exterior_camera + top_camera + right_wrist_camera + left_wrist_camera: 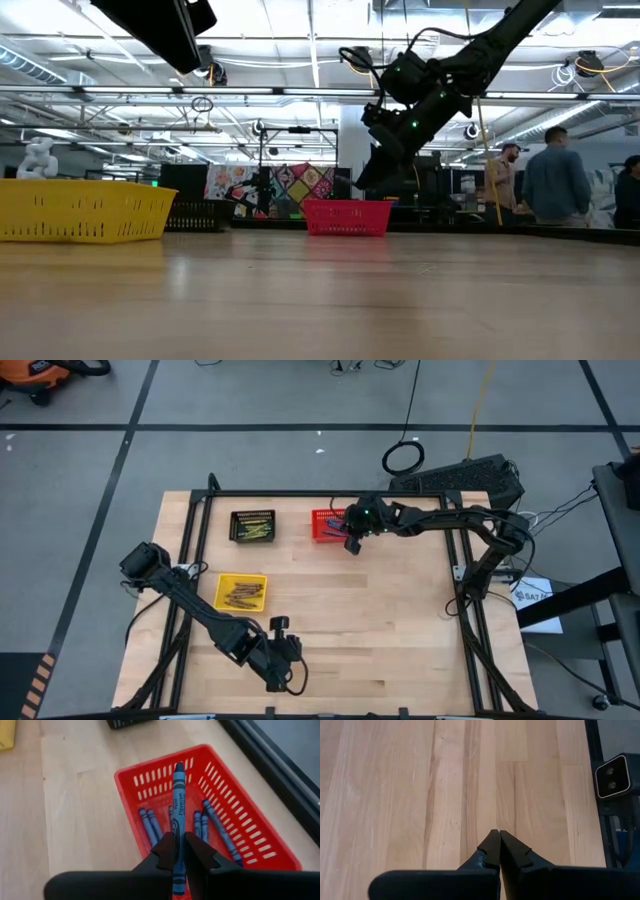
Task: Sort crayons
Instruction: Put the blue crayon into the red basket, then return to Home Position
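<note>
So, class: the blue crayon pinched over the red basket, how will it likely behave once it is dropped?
The blue crayon looks stiff: it juts straight from the right gripper, unsagging. Its round barrel would probably roll, though the red basket walls and the crayons already there should stop it. Being thin, it is probably light and might snap.

Bright, even overhead strip lights (300,60); soft shadows on the table (400,630) (near planks blurred in the low view).
</note>
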